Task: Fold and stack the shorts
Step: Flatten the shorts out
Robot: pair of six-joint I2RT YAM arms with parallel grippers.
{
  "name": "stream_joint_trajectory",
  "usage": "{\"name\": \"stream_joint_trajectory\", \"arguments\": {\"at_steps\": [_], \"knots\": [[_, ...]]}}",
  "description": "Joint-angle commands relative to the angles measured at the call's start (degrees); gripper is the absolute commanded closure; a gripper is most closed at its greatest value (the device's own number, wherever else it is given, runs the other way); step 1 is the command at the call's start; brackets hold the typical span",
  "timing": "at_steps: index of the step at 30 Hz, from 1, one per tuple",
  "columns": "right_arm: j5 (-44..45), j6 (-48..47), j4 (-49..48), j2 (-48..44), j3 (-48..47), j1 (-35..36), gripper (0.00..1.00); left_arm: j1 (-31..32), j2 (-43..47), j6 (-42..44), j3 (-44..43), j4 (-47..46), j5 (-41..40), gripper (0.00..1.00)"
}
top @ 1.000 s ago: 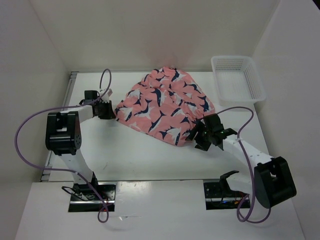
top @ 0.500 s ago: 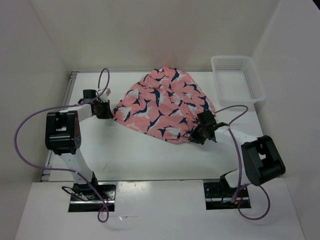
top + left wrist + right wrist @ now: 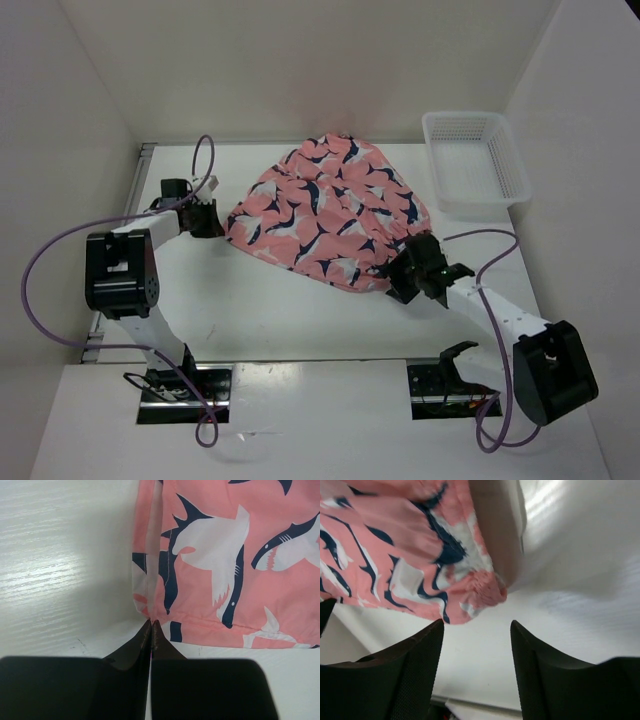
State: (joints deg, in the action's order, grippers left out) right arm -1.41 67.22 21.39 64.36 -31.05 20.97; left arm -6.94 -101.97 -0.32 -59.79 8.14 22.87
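Note:
The salmon-pink shorts [image 3: 325, 215] with navy-and-white shapes lie spread in the middle of the table. My left gripper [image 3: 212, 222] is at their left corner. In the left wrist view its tips [image 3: 151, 622] are pressed together on the hem corner of the shorts [image 3: 220, 555], and a crease runs up from the pinch. My right gripper [image 3: 410, 272] sits at the shorts' near right corner. It is open [image 3: 476, 625], and the bunched corner of the shorts [image 3: 480, 587] lies just beyond its fingertips, touching neither.
A white mesh basket [image 3: 474, 160] stands at the back right corner. White walls close in the table on the left, back and right. Purple cables loop from both arms.
The left gripper has closed on the shorts' left corner. The right gripper has closed partway at the shorts' right corner.

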Motion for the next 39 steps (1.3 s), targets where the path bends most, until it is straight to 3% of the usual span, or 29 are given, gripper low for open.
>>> {"name": "stream_joint_trajectory", "arguments": {"at_steps": [1,6,17,18,19,21,27,32,39], "knots": [[-4.21,7.11,-3.18,-0.29,3.09,2.06,0.40,-0.27,2.57,0.32,0.55,-0.32,1.91,1.00],[-3.43,8.98,-8.55,2.70,5.30,2.06,0.48,-0.27,2.57,0.32,0.55,0.21,2.44,1.00],[6.41,10.12,-11.98,11.49,1.60,2.06,0.49,-0.27,3.10,0.32,0.55,0.21,2.97,1.00],[7.12,10.12,-11.98,12.01,1.08,2.06,0.58,-0.27,3.10,0.32,0.55,0.73,2.97,1.00],[8.51,9.51,-12.77,12.89,0.29,2.06,0.78,-0.27,3.10,0.32,0.55,0.74,3.58,1.00],[9.31,7.51,-10.34,13.95,-3.38,2.06,1.00,-0.27,3.79,0.32,-0.67,1.34,4.19,1.00],[15.91,-4.61,1.28,3.44,-19.80,-0.66,1.00,-0.27,10.29,0.32,-7.69,1.36,6.04,1.00],[9.59,-16.66,8.92,1.21,-36.14,-6.20,1.00,-0.27,14.70,0.32,-17.27,-3.57,8.76,1.00],[7.65,-28.27,18.68,-1.68,-55.41,-6.21,1.00,-2.90,23.13,0.32,-33.88,-2.08,11.13,1.00]]}}
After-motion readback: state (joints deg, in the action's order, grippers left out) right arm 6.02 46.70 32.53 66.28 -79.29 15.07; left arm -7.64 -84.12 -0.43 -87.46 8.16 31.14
